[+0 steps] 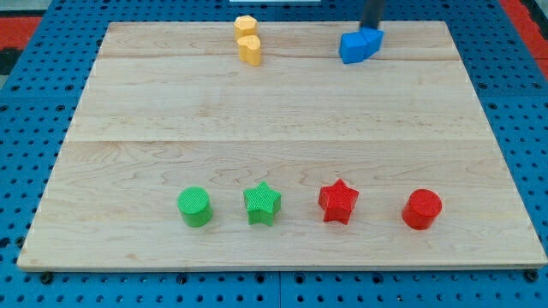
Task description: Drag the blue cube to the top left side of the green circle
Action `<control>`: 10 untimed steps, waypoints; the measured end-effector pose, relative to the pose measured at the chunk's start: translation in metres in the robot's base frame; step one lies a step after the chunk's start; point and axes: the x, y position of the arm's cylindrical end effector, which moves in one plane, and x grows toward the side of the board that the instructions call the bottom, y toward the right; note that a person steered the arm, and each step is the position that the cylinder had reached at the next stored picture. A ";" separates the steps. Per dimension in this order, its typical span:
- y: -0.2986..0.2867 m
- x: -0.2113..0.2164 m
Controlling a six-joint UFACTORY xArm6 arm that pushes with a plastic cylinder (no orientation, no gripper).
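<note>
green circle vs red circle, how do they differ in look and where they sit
The green circle is green and sits at the view's left end of the bottom row, beside the green star. The red circle is red and sits at the view's right end, beside the red star. Both are short upright cylinders with smooth tops, alike in size, far from my tip by the blue cube.

- One view only; I look down at a slant from the board's [282,128] near edge.
- Faces the far edge; moderately close, whole board nearly fills frame.
</note>
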 end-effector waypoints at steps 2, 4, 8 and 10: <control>-0.121 0.072; -0.071 0.045; 0.011 0.134; -0.170 0.157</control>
